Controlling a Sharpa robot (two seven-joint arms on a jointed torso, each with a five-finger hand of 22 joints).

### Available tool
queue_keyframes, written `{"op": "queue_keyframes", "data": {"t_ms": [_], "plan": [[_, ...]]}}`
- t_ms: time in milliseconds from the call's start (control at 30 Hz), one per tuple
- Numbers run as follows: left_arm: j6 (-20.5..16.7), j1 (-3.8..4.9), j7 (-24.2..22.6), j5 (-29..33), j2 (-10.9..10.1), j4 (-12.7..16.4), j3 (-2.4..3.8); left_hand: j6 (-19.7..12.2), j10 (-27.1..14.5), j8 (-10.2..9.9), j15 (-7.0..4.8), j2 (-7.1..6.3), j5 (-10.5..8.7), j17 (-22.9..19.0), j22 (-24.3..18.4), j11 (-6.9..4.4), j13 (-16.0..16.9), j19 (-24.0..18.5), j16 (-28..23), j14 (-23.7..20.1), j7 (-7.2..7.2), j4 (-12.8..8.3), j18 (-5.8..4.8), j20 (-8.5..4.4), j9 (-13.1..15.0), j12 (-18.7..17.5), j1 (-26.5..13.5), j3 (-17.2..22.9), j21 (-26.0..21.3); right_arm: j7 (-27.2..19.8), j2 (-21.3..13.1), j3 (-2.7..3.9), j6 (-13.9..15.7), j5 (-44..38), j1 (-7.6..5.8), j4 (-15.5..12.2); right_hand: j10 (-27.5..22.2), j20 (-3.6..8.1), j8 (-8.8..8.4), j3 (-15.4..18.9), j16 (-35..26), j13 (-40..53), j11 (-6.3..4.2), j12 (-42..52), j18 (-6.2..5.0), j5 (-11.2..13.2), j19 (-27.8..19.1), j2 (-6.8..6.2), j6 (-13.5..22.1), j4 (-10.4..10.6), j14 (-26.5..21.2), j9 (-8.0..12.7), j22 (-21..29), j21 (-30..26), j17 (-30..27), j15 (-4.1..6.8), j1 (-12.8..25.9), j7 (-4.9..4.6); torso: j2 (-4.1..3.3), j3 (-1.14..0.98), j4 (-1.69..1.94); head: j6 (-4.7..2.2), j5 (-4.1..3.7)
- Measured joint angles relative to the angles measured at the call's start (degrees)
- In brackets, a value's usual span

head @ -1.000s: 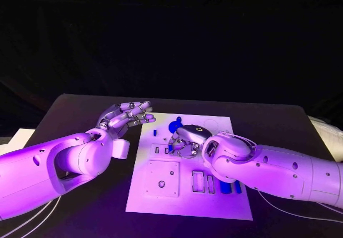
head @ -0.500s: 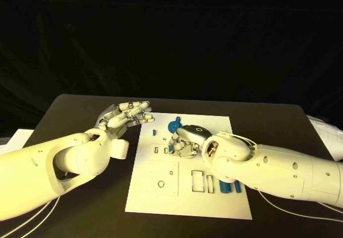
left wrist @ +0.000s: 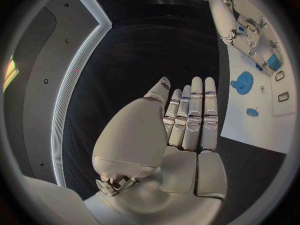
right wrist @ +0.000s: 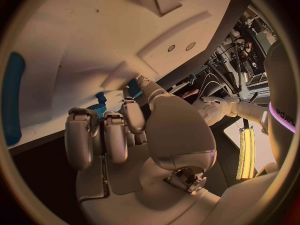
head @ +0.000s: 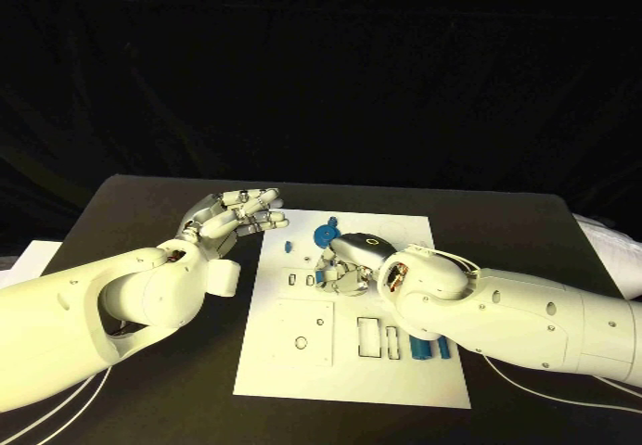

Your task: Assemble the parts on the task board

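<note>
Head view | left hand [head: 238,215] spread, empty, beside task board [head: 301,371] | right hand [head: 351,264] hides parts; grasp unclear

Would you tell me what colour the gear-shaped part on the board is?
Blue; the gear-shaped part shows best in the left wrist view.

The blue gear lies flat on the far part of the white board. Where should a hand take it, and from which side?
Pinch the blue gear by its toothed rim, from above: it lies flat, so only the rim offers grip. The right hand looks nearer.
</note>
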State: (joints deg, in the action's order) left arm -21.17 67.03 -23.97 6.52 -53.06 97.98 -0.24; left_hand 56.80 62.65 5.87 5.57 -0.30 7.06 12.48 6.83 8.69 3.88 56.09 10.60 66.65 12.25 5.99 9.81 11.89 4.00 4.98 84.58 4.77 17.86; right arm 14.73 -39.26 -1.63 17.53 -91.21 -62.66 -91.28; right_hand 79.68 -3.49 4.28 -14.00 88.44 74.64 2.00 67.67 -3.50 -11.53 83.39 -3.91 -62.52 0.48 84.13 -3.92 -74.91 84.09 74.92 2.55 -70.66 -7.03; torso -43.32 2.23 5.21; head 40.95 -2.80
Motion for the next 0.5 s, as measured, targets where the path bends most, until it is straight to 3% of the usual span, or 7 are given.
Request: {"op": "queue_keyframes", "data": {"t_ms": [233,500], "plan": [[0.1,0.00,0.1,0.0,0.0,0.0,0.00,0.0,0.0,0.0,0.00,0.00,0.00,0.0,0.0,0.00,0.0,0.0,0.0,0.0,0.00,0.0,0.00,0.00,0.0,0.0,0.0,0.0,0.0,0.3,0.1,-0.02,0.2,-0.1,0.04,0.0,-0.9,-0.22,-0.33,1.8,-0.3,-1.5,0.53,-2.2,0.00,0.0,-0.2,-1.71,1.9,0.6,0.0,0.1,0.0,-0.3,0.0,-0.41,1.6,-0.43,0.01,0.02,-0.01,-0.09,-0.03],[0.1,0.00,0.1,0.0,0.0,0.0,0.00,0.0,0.0,0.0,0.00,0.00,0.00,0.1,0.0,0.00,0.0,0.0,0.0,0.0,0.00,0.0,0.00,0.00,0.0,0.0,0.0,0.0,0.0,0.6,0.2,-0.14,1.1,-0.1,0.23,0.0,-2.6,-0.64,-0.53,3.8,-0.5,-3.7,0.94,-5.2,-0.01,-0.1,-0.2,-2.27,4.1,1.2,0.0,0.2,0.0,-0.3,0.0,-0.81,2.1,-0.84,0.00,0.02,-0.02,-0.25,0.02]]}}
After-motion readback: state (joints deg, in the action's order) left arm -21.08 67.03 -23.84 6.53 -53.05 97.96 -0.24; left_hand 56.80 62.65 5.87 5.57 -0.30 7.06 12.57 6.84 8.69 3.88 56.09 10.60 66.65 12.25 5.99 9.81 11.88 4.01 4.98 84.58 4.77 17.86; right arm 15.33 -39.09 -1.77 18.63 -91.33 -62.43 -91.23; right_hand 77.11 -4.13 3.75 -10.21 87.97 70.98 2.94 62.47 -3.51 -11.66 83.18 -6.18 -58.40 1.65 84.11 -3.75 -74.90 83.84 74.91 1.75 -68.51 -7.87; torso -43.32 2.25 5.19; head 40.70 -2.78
